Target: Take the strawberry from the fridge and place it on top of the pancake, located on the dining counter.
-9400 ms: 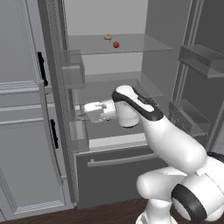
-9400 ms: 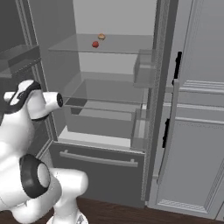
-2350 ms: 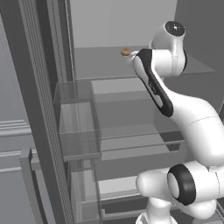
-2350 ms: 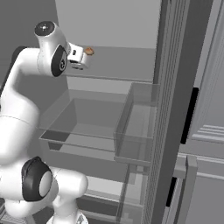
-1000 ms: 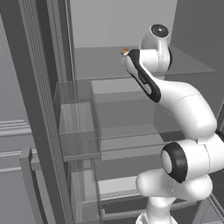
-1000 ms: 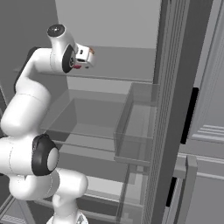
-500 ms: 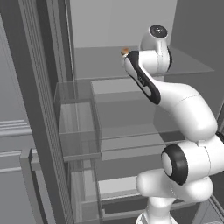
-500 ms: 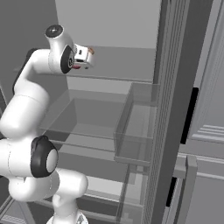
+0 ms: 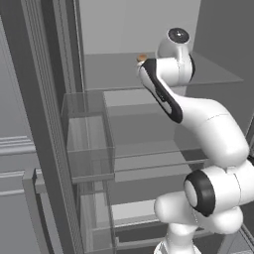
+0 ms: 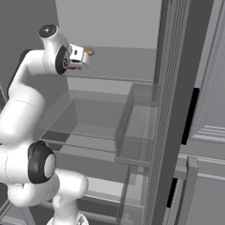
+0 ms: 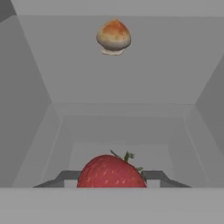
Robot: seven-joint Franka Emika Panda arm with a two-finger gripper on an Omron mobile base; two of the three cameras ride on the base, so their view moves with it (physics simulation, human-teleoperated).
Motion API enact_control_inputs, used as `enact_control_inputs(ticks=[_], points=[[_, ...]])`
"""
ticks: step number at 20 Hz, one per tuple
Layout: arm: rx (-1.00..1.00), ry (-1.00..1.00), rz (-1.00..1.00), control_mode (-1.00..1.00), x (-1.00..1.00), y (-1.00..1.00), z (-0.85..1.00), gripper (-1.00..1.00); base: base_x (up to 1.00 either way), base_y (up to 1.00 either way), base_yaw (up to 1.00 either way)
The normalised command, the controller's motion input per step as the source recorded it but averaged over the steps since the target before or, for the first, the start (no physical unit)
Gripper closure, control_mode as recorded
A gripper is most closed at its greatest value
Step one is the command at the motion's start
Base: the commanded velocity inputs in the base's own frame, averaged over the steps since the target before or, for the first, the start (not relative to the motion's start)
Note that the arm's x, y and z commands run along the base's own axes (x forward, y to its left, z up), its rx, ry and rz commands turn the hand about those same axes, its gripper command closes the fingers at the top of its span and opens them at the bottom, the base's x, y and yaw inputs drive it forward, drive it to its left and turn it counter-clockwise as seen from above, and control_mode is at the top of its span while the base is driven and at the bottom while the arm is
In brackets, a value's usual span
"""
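In the hand view the red strawberry [image 11: 111, 173] with its green leaves sits low and close, between my two dark fingertips. My gripper [image 11: 111, 179] is shut on it. I am inside the open fridge [image 10: 110, 22], my hand [image 10: 77, 56] reaching over its top glass shelf [image 9: 109, 74]. The small tan-orange roundish item [image 11: 113, 37] lies further back on the same shelf, just beyond my hand [image 10: 89, 51]. The pancake and the dining counter are out of view.
A clear door bin [image 10: 136, 127] hangs on the open right door, another clear bin [image 9: 87, 134] on the left side. Lower glass shelves [image 10: 83, 132] lie under my arm. The pale fridge walls close in on both sides of my hand.
Over the last second my jaws have closed from wide open onto the strawberry. The arm has barely moved.
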Motion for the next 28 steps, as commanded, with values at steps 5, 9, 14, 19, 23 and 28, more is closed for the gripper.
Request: enact_control_inputs(ticks=[5,9,14,19,23,28], points=[[0.00,-0.06,0.00,-1.00,-1.00,0.03,0.00,1.00,0.00,0.00,0.00],[0.02,0.00,0.00,-1.00,-1.00,0.00,0.01,1.00,0.00,0.00,0.00],[0.04,0.00,0.00,-1.00,-1.00,0.00,0.10,1.00,0.00,0.00,0.00],[0.02,0.00,0.00,-1.00,-1.00,-0.04,0.17,1.00,0.00,0.00,0.00],[0.04,0.00,0.00,-1.00,-0.91,-0.13,0.06,1.00,0.00,0.00,0.00],[0.05,0.03,0.00,-1.00,-0.63,-0.19,0.01,1.00,0.00,0.00,0.00]])
